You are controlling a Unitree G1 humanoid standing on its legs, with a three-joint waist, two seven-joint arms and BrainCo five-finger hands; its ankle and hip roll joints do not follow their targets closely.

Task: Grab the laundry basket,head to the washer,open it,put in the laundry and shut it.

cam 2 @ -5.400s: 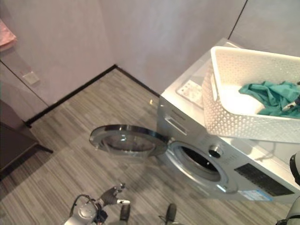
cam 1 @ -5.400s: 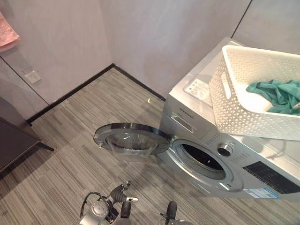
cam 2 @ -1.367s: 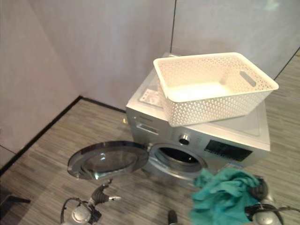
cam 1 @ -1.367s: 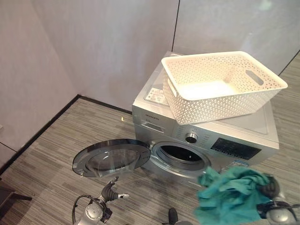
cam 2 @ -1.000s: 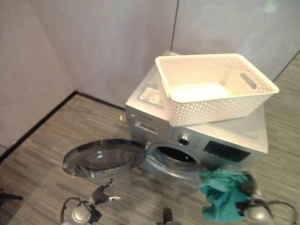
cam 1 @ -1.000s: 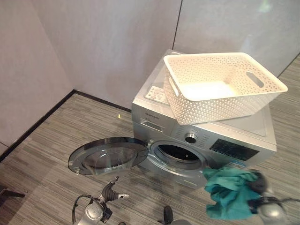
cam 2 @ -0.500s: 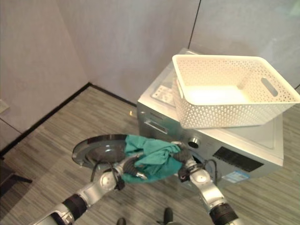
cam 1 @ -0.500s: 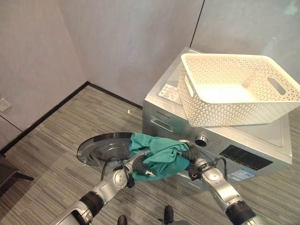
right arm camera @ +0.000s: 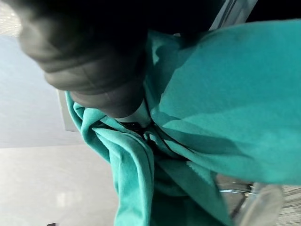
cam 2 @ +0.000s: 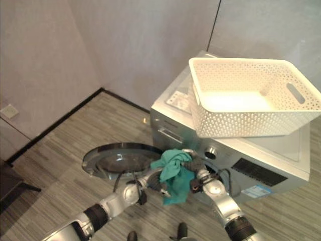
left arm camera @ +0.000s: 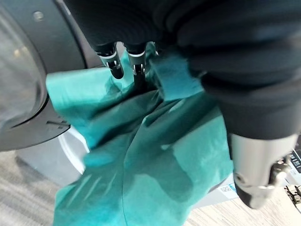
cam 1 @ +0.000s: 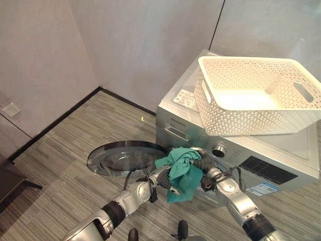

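A silver washer (cam 1: 293, 146) stands at the right, its round door (cam 1: 120, 156) swung wide open and lying flat to the left. An empty white laundry basket (cam 1: 251, 118) rests on the washer's top. A teal cloth (cam 1: 183, 173) hangs bunched in front of the drum opening, held by my right hand. My left hand (cam 1: 161, 176) touches it from the door side. In the left wrist view its fingers (left arm camera: 114, 66) dig into the cloth (left arm camera: 155, 155). My right hand (cam 1: 204, 161) holds it from the washer side, with the cloth (right arm camera: 225, 117) wrapped round it. The drum opening is mostly hidden.
Grey walls with a black skirting meet in a corner behind the washer. A wall socket (cam 1: 11, 109) sits low on the left wall, and a dark piece of furniture (cam 1: 10, 183) stands at the left edge. Striped grey floor stretches left of the door.
The teal cloth has been carried from the basket to the front of the drum opening. It now hangs narrower and lower.
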